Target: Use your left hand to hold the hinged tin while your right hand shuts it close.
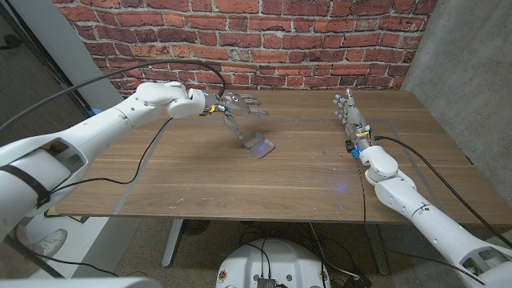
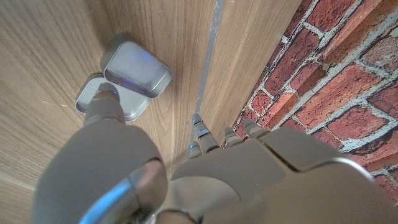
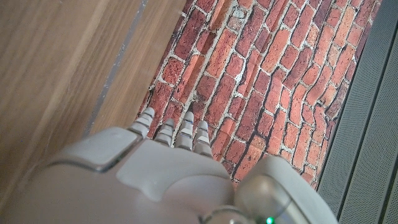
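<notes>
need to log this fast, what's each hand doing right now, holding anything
Left hand: open, holding nothing, above the open hinged tin.
Right hand: open, fingers straight, holding nothing, away from the tin.

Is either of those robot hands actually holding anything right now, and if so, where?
Nothing is held. The left hand hovers over the open hinged tin, one of its fingers near its rim. The right hand stands apart, holding nothing.

Head view overlooks table (image 1: 264, 176); wrist views close, share brick wall (image 3: 261, 74)
</notes>
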Robot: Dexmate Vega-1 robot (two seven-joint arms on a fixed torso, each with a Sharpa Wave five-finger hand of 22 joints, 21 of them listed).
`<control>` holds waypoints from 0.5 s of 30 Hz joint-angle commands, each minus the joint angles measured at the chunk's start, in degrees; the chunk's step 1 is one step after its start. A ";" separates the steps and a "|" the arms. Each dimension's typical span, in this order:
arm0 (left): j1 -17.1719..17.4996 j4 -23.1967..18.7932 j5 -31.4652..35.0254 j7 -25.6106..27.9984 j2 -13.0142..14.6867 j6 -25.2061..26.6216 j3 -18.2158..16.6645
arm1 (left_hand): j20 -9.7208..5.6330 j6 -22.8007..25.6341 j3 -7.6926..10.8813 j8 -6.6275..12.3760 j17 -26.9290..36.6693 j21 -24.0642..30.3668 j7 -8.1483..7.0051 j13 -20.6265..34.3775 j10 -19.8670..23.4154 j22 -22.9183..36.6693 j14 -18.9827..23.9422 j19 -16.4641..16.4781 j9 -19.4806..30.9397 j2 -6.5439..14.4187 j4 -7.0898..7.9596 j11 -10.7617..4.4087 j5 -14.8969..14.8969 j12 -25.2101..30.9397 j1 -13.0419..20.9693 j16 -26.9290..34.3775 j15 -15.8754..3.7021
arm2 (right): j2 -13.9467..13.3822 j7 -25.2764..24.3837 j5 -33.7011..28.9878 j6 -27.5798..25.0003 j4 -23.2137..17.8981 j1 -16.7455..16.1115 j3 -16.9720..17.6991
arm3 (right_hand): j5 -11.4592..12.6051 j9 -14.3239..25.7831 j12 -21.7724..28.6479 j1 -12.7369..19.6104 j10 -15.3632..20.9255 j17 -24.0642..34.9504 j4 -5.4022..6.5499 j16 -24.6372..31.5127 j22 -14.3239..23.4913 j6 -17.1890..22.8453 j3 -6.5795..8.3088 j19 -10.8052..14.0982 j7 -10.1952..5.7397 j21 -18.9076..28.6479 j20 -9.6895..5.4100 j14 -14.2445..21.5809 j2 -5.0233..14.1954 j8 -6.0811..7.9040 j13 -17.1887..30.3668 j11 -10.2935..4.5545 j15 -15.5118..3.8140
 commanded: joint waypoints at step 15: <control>-2.49 8.53 -3.57 0.50 -2.76 -1.33 2.25 | -0.28 -26.92 0.26 -0.60 0.38 -0.26 1.83 0.52 -3.05 0.19 -6.84 -1.98 0.23 2.27 0.85 0.04 0.26 -0.96 -0.05 0.07 -1.53 | -0.86 -2.77 -1.23 -0.93 -2.72 -1.91 0.90 | 0.02 0.07 -0.63 0.56 -1.55 0.10 -0.34 -0.01 0.17 0.15 0.05 -0.33 -0.12 0.03 -0.02 -0.86 0.46 -0.08 0.07 0.06 0.20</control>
